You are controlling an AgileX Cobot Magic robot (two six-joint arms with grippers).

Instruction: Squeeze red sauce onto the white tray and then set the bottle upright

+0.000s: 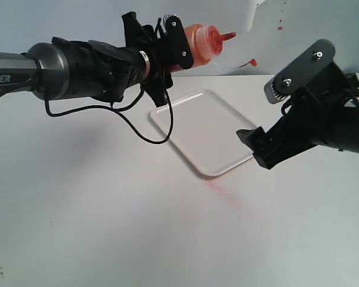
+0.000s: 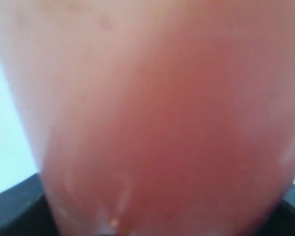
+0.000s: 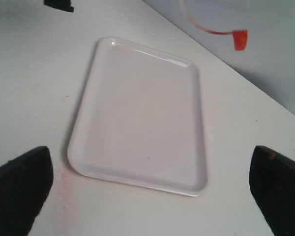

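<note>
Above the far side of the white tray (image 1: 206, 128): I have the bottle (image 1: 202, 40) aloft, its long axis near level, nozzle towards the right arm.
Left claw (image 1: 172, 57): clamped on the bottle's lower body; the red sauce (image 2: 177, 147) fills my wrist view.
Right claw (image 1: 281, 110): gaping wide, holding nothing, raised beside the tray's right edge.
Tray: bare, with no drops that I can see, flat on the surface (image 1: 107, 209).
Key relation: the tray lies below the nozzle. I judge the left arm must tip the nozzle downward over the tray's middle before squeezing.
</note>
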